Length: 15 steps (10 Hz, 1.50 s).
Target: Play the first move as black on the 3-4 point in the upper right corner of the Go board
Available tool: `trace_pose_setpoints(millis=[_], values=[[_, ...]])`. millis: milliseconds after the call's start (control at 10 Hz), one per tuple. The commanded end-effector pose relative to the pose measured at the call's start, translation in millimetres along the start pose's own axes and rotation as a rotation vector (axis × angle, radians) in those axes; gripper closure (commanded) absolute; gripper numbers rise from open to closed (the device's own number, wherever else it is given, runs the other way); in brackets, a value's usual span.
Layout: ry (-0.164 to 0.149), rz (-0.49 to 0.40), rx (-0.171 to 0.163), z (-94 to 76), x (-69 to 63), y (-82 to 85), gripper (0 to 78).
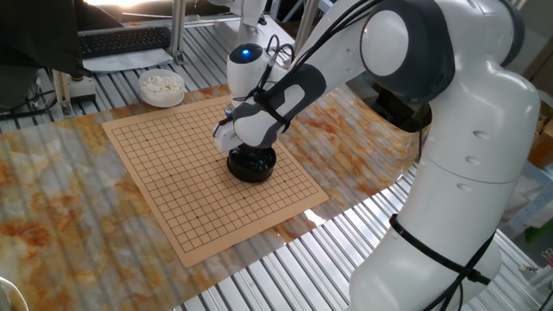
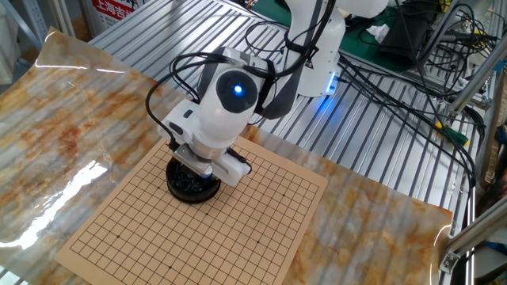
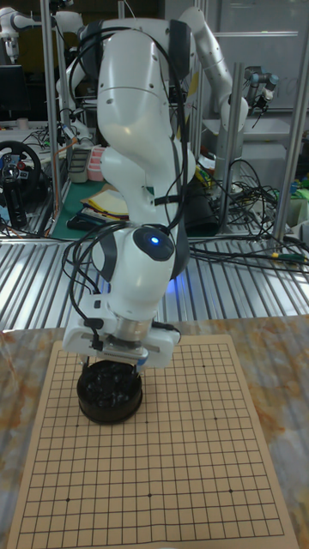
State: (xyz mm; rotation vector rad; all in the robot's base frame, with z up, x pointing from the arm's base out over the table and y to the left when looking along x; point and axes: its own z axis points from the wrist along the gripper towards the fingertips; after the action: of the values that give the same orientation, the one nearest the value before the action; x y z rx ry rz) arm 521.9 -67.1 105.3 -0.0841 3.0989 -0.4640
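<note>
The gripper (image 2: 192, 169) is hanging over the black bowl (image 2: 191, 184) holding the black stones (image 3: 109, 385); its fingers are hidden, so grasp is unclear; the Go board (image 2: 261, 229) is showing no stone placed.

Bare Go board (image 2: 261, 214) all round, only black bowl (image 2: 190, 184) under the arm.

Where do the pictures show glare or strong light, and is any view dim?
One fixed view: overexposed patch at the top edge, glint beside the Go board. The other fixed view: white glare on the marbled table cover. Tall fixed view: dimmer, background murky, blue arm light glowing.
</note>
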Motion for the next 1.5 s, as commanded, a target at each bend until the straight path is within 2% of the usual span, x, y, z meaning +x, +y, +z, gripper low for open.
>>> trace_pose_setpoints(millis=[100,300,500,900,1500], values=[[-0.008,-0.012,0.024,3.4,-3.1,-10.4,0.0],[0.004,-0.035,0.003,-0.4,-11.0,-23.1,0.0],[0.004,-0.024,-0.011,6.8,-9.6,-17.2,0.0],[0.002,-0.015,-0.009,13.4,-1.9,-4.9,0.0],[0.008,-0.033,-0.004,-2.1,0.0,-10.8,0.0]])
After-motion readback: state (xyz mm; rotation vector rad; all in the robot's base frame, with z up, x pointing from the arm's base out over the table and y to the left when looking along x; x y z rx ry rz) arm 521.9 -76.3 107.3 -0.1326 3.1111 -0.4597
